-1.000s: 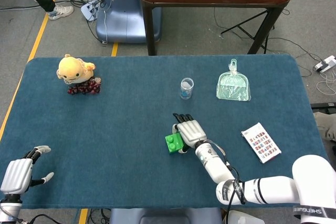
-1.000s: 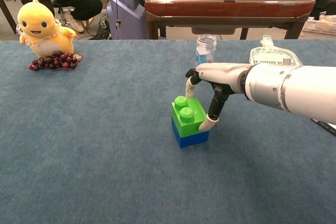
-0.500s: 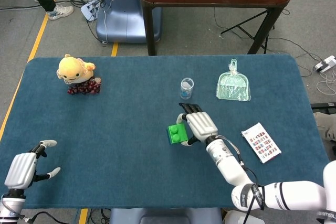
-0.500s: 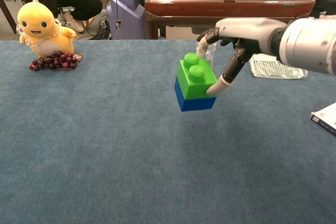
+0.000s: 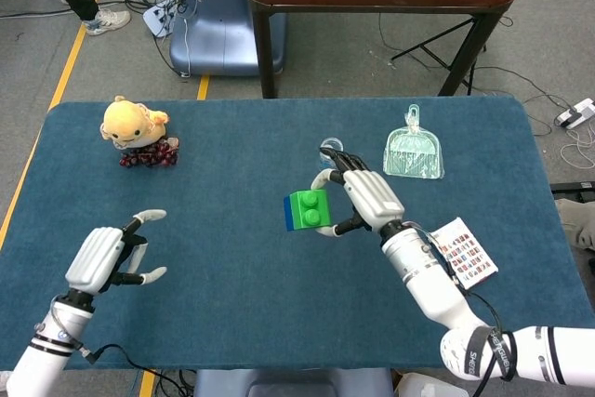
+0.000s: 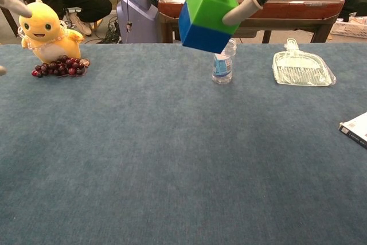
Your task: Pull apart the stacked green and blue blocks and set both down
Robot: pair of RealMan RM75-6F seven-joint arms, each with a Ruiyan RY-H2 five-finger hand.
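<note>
The stacked pair is held well above the desk [image 5: 232, 183] by the right hand [image 5: 370, 198], whose fingers [image 6: 243, 8] are closed on the green block [image 5: 314, 210]. The blue block [image 6: 202, 34] is left bare below (the natural place for a second hold). The left hand [image 5: 110, 256] hangs empty, fingers spread. Both blocks look light, rigid and probably slick, so a firm side hold is advisable.

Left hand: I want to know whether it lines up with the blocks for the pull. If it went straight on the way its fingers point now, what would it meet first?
Probably the stacked blocks: the left hand, open, points right toward the green block and blue block, held by the right hand. Nothing lies between; relative height is unclear.
</note>
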